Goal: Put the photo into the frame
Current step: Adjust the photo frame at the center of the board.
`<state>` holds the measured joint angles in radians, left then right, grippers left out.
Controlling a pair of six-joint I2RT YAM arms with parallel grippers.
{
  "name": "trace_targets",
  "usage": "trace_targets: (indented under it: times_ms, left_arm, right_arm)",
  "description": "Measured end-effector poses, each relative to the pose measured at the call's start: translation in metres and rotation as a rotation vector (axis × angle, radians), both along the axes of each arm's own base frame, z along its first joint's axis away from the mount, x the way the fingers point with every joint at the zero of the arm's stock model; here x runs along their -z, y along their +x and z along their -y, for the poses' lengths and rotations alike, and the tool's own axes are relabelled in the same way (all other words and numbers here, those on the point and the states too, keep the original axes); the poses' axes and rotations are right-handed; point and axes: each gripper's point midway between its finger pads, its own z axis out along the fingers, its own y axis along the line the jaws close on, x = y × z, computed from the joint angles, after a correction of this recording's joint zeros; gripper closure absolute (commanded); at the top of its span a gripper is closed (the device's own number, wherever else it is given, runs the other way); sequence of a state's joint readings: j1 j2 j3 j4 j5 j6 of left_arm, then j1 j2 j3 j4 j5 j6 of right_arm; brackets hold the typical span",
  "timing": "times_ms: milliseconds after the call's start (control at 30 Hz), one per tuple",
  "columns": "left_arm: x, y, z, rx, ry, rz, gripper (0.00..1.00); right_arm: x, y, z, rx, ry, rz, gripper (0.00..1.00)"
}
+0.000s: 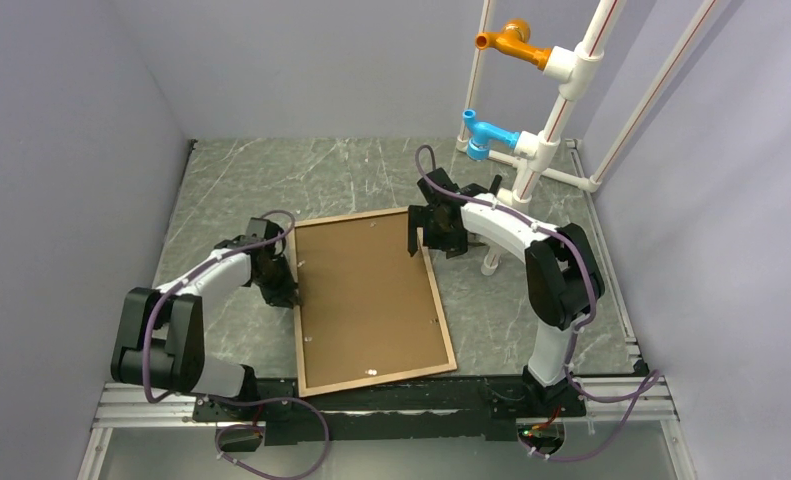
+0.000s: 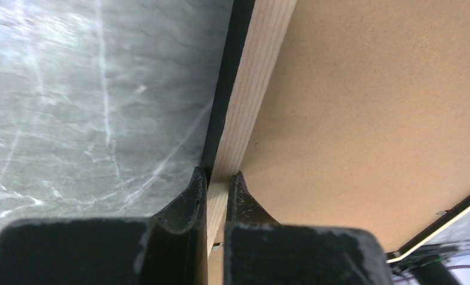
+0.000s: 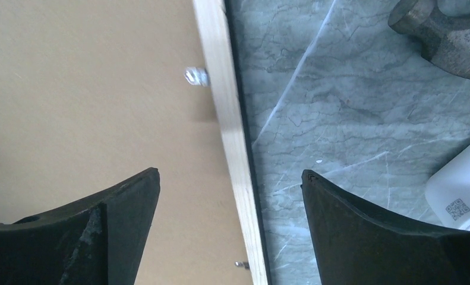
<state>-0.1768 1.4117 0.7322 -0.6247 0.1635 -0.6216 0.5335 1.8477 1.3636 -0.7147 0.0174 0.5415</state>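
Overhead, we see the frame (image 1: 381, 380) lying back-up at the middle of the desk (image 1: 231, 180), slightly turned, with the brown backing board (image 1: 369, 295) filling it. The left pincer (image 1: 289, 290) sits at the frame's 9 o'clock rail. The right pincer (image 1: 426, 238) stands over the 1 o'clock corner. A white pipe stand (image 1: 556, 110) rises at 1 o'clock on the desk, carrying an orange fitting (image 1: 511, 40) and a blue fitting (image 1: 486, 135).

From the left wrist, we see the left pincer (image 2: 219, 184) closed narrow on the frame (image 2: 250, 101). Its fingers (image 2: 188, 202) press the pale wood rail from both sides, one on the black outer edge, the other on the inner edge beside the backing board (image 2: 369, 119). The marbled desk (image 2: 90, 107) lies toward 9 o'clock.

From the right wrist, we see the right pincer (image 3: 230, 175) spread wide, holding nothing. Its fingers (image 3: 119, 214) straddle the frame (image 3: 217, 71) rail without touching it: one hangs over the backing board (image 3: 72, 89), the other over the desk (image 3: 339, 119). A small metal tab (image 3: 195, 76) sits against the rail's inner edge. At 1 o'clock lies a grey metal piece (image 3: 440, 35), and at 4 o'clock a white block (image 3: 458, 190) with a printed code.
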Motion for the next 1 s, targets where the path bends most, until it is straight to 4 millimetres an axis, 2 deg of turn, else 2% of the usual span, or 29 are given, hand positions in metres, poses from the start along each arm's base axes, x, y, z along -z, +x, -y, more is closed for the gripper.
trace_targets:
  times_ms: [233,433,467,533,600,700,733,833,1000]
  left_arm:
    - [-0.002,0.012,-0.034,-0.248,0.008,0.047,1.0]
    - [-0.008,0.008,-0.056,-0.486,0.034,0.102,1.0]
    - [-0.009,0.006,-0.057,-0.518,0.031,0.117,0.95]
    - [-0.011,0.001,-0.058,-0.563,0.019,0.144,0.78]
    - [-0.01,-0.005,-0.058,-0.583,0.005,0.162,0.54]
    - [-0.012,-0.009,-0.051,-0.594,-0.049,0.192,0.1]
    - [-0.016,-0.008,-0.049,-0.585,-0.066,0.208,0.02]
    - [-0.024,-0.003,-0.045,-0.568,-0.095,0.246,0.0]
    - [-0.028,-0.011,-0.046,-0.541,-0.082,0.254,0.01]
  right_arm:
    - [-0.004,-0.008,-0.003,-0.015,-0.005,-0.009,0.03]
    - [-0.024,-0.014,-0.011,-0.024,0.031,0.029,0.03]
    - [-0.028,-0.016,-0.014,-0.026,0.045,0.035,0.03]
    - [-0.035,-0.024,-0.017,-0.03,0.071,0.038,0.03]
    - [-0.036,-0.033,-0.02,-0.034,0.087,0.032,0.03]
    - [-0.026,-0.051,-0.025,-0.043,0.099,-0.006,0.03]
    - [-0.022,-0.057,-0.027,-0.046,0.099,-0.019,0.04]
    - [-0.01,-0.079,-0.035,-0.069,0.097,-0.069,0.04]
    - [0.001,-0.106,-0.06,-0.118,0.116,-0.117,0.07]
